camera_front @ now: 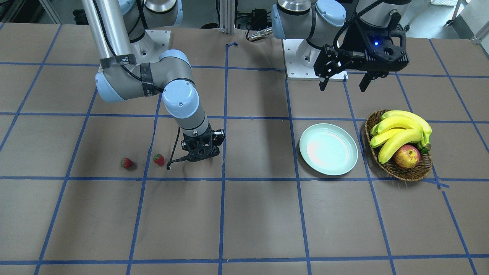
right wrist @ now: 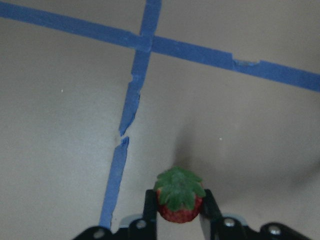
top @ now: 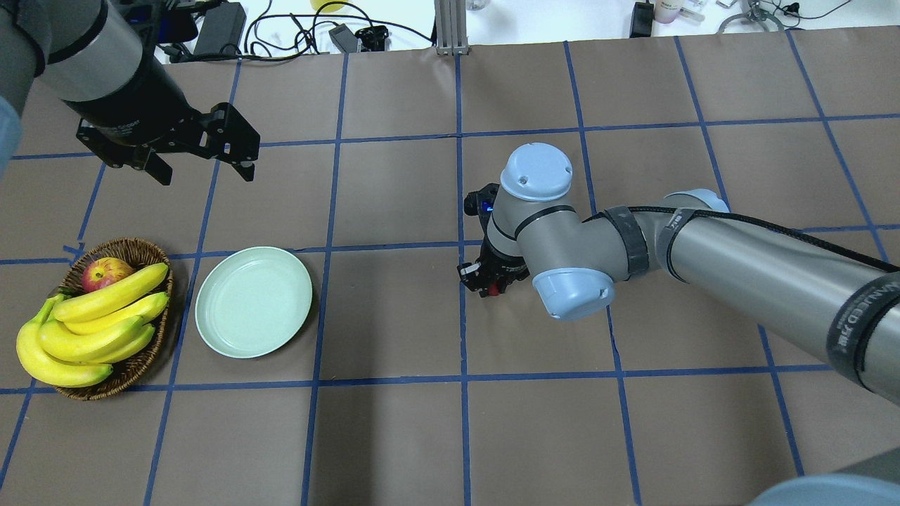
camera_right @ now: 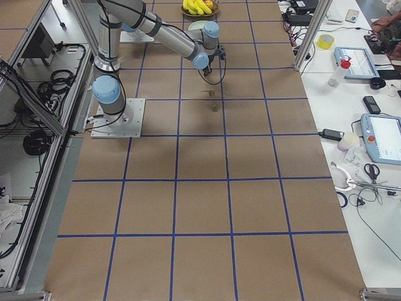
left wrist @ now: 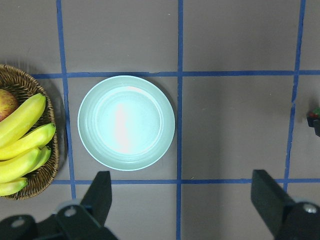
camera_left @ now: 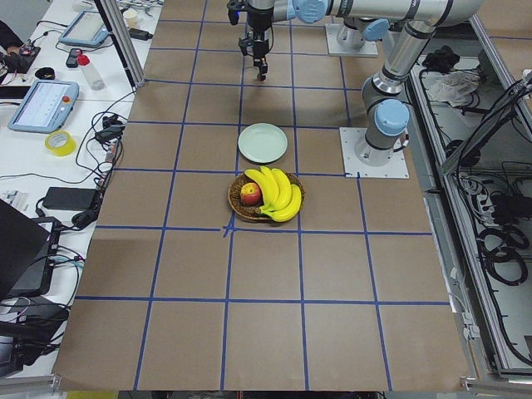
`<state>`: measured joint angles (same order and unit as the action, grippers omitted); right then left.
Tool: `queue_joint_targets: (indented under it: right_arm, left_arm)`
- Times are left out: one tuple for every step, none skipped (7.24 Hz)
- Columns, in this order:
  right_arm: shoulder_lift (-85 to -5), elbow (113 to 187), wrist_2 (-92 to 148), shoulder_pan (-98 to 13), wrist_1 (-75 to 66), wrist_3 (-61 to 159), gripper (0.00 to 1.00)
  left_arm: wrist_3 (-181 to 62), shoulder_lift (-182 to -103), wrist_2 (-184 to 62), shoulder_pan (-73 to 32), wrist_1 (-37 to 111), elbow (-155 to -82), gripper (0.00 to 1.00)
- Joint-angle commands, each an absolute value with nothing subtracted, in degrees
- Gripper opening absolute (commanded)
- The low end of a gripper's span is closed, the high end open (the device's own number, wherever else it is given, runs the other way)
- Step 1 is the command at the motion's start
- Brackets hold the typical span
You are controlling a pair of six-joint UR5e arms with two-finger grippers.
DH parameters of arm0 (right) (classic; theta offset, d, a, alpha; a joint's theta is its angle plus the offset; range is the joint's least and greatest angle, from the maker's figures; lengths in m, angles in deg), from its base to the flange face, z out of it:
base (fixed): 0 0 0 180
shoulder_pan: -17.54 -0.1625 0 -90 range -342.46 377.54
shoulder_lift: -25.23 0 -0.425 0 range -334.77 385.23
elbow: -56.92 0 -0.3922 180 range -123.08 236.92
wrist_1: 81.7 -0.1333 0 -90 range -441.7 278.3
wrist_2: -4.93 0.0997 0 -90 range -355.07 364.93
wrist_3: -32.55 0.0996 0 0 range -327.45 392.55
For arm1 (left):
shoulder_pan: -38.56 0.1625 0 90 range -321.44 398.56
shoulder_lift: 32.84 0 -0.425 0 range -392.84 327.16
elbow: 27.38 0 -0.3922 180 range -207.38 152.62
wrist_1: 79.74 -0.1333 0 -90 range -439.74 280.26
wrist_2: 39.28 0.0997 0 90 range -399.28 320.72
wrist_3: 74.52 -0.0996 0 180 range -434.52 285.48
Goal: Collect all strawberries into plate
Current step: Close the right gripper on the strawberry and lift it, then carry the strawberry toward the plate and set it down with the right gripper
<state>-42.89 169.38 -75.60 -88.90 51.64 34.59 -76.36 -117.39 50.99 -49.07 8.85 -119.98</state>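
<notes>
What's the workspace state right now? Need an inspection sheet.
Surface: brown table with a blue tape grid.
Job's things: plate empty; two strawberries loose on the table; third strawberry gripped by the right end effector.
Clutter: wicker basket beside the plate, holding bananas and an apple.
End effectors: right end effector shut on the third strawberry, low over the table; left end effector open, empty, raised near the plate.
Cables: black cable loops off the right wrist.
Surroundings: operator benches with tablets and a tape roll.
</notes>
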Motion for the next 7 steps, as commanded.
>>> queue_joint_targets:
  right_arm:
    - [-43.2, 167.3, -75.6, -88.9, 51.3, 34.7, 0.0]
    - [-43.3, 164.3, -75.5, -89.2, 49.6, 35.5, 0.0]
    - [-43.4, 162.3, -72.7, -91.0, 47.7, 37.0, 0.0]
    - [-43.1, 162.0, -70.0, -92.7, 48.2, 40.2, 0.0]
    - [-43.0, 162.0, -68.3, -93.7, 48.5, 41.0, 0.0]
    - [-41.9, 162.0, -67.3, -94.4, 49.4, 40.9, 0.0]
    - [-40.5, 162.0, -67.1, -95.0, 50.6, 41.0, 0.0]
  left_arm:
    - [-76.4, -117.4, 51.0, -49.1, 8.9, -119.9, 1.0]
    - [-76.4, -117.4, 51.0, -49.1, 8.9, -119.9, 1.0]
    - [-76.4, -117.4, 51.0, -49.1, 8.9, -119.9, 1.0]
    - [-76.4, -117.4, 51.1, -49.1, 8.9, -119.9, 1.0]
    - [-76.4, -117.4, 51.1, -49.1, 8.9, -119.9, 1.0]
    - [-76.4, -117.4, 51.1, -49.1, 8.9, -119.9, 1.0]
    - [-76.4, -117.4, 51.0, -49.1, 8.9, -119.9, 1.0]
